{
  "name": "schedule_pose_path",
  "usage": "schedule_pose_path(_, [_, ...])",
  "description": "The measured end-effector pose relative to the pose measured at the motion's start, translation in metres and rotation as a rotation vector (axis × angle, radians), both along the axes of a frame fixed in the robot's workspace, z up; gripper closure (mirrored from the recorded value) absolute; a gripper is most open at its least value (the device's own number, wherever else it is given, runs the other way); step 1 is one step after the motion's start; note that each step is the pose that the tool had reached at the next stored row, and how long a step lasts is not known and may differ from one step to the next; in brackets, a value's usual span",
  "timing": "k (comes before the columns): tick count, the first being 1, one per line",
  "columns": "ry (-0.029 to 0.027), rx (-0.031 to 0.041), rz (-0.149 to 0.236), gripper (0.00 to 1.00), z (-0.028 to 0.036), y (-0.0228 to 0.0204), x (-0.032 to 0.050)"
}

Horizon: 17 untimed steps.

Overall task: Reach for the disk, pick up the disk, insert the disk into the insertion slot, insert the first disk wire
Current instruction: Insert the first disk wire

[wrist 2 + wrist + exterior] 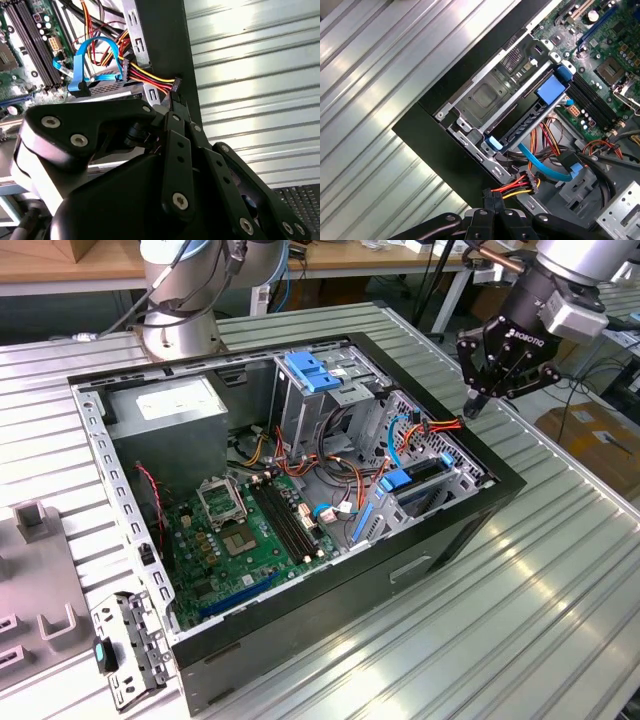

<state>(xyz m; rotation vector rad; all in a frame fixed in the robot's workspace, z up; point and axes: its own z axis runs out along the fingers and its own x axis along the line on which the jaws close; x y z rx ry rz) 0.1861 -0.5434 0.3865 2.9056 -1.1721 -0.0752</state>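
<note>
The disk point(418, 476), dark with a blue carrier, lies inside the insertion slot point(455, 465), the low grey cage at the case's corner on the exterior view's right. In the first wrist view the disk point(520, 131) sits in that cage point(485, 95) with its blue tabs showing. My gripper point(473, 408) hovers just above and outside the case rim beside the cage. In both wrist views my gripper point(176, 97) point(490, 200) is shut beside the black plug of a red, yellow and orange disk wire point(150, 80) point(512, 189). A blue flat cable point(95, 50) loops nearby.
A taller grey cage with a blue cap point(310, 370) stands behind the disk. The motherboard point(250, 530) and power supply point(165, 410) fill the case. The arm's base point(180, 300) stands behind it on the ribbed metal table point(520, 620). A detached bracket point(130, 650) lies at the exterior view's left.
</note>
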Motion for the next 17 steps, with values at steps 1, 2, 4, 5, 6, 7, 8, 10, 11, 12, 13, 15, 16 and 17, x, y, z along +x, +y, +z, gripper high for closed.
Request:
schedule_pose_path(1, [-0.0012,-0.0002,0.021,0.89,-0.0006,0.0,0.0001])
schedule_pose_path(2, [-0.0025,-0.0003,0.029,0.89,-0.0011,0.0001,0.0002])
schedule_pose_path(4, [-0.0036,0.0004,0.055,0.89,-0.0028,0.0,0.0001])
schedule_pose_path(5, [-0.0036,0.0017,0.064,0.89,-0.0032,0.0,0.0])
schedule_pose_path(6, [-0.0037,0.0043,0.076,0.83,-0.0038,-0.0001,0.0])
schedule_pose_path(7, [-0.0038,0.0068,0.083,0.76,-0.0042,0.0,0.0])
schedule_pose_path(8, [-0.0038,0.0091,0.088,0.76,-0.0044,0.0,-0.0001])
schedule_pose_path(10, [-0.0039,0.0126,0.095,0.76,-0.0056,0.0,-0.0003])
schedule_pose_path(11, [-0.0043,0.0125,0.099,0.76,-0.0067,0.0,-0.0007])
schedule_pose_path(12, [-0.0057,0.0124,0.105,0.76,-0.0088,0.0001,-0.0013])
schedule_pose_path(13, [-0.007,0.0123,0.111,0.76,-0.0103,0.0001,-0.0014])
schedule_pose_path(15, [-0.0087,0.0122,0.127,0.76,-0.0126,0.0002,-0.0014])
schedule_pose_path(16, [-0.0095,0.0122,0.139,0.76,-0.0134,0.0001,-0.0015])
schedule_pose_path(17, [-0.011,0.0122,0.161,0.76,-0.0148,0.0001,-0.0015])
